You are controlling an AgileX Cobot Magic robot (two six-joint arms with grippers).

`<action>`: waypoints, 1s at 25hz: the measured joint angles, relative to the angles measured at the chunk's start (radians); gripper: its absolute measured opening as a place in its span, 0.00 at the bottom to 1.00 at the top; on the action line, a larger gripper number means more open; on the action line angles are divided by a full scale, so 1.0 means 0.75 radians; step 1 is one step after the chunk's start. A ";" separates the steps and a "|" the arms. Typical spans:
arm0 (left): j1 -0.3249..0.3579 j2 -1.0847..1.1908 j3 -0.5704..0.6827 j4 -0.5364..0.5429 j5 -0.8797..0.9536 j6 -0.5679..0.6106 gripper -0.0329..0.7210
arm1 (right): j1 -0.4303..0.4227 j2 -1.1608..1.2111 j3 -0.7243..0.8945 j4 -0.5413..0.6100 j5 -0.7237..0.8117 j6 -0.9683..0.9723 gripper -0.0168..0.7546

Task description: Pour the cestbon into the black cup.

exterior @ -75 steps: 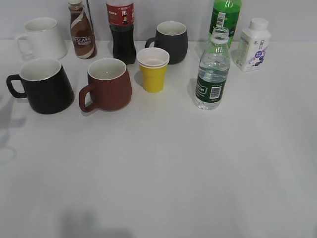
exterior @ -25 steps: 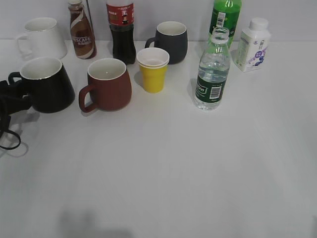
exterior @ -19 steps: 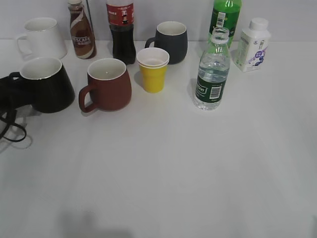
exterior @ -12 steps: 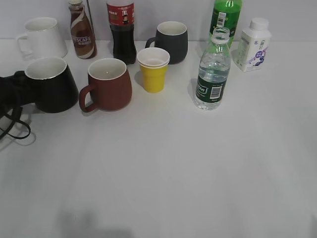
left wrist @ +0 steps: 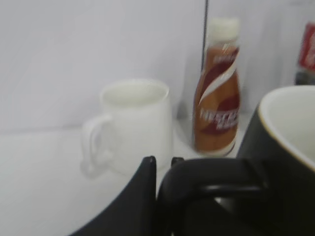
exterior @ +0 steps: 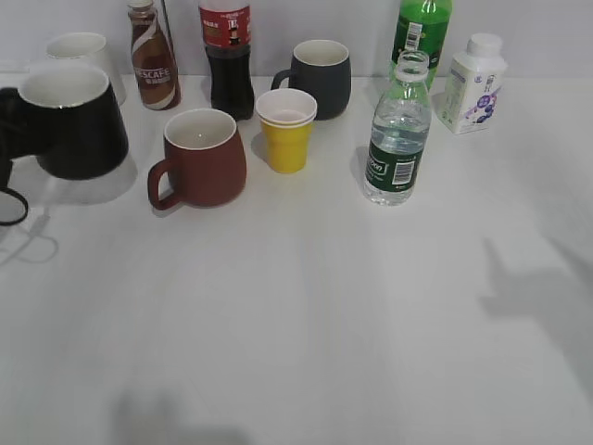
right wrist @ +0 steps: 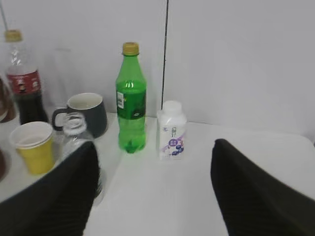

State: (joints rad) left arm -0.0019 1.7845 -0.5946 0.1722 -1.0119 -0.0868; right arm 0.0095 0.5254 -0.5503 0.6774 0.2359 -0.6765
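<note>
The black cup (exterior: 69,120) is held by its handle in the left gripper (left wrist: 157,172), lifted left of the reddish-brown mug (exterior: 202,156). The Cestbon bottle (exterior: 398,130), uncapped, right of that mug, is judged light, crushable, best taken mid-body. The right gripper (right wrist: 152,196) is spread wide. Four mugs, four bottles, two stacked paper cups (exterior: 286,128) and one small white bottle (exterior: 473,83) are counted.

The cestbon (exterior: 398,139) stands upright, open, partly filled. The black cup (exterior: 69,125) is lifted, white inside, at far left
</note>
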 joint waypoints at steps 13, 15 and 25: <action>0.000 -0.209 0.001 0.081 0.074 0.000 0.11 | 0.677 0.589 -0.016 0.737 -0.305 -0.762 0.69; 0.000 -0.209 0.001 0.097 0.077 0.000 0.11 | 0.717 0.696 -0.016 0.736 -0.194 -0.717 0.69; 0.000 -0.244 0.001 0.132 0.092 0.002 0.11 | 0.727 1.076 0.041 0.562 -0.988 -0.139 0.69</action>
State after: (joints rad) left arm -0.0019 1.6013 -0.5938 0.2711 -0.9426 -0.0857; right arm 0.5547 1.3327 -0.5194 1.0985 -0.5053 -0.7812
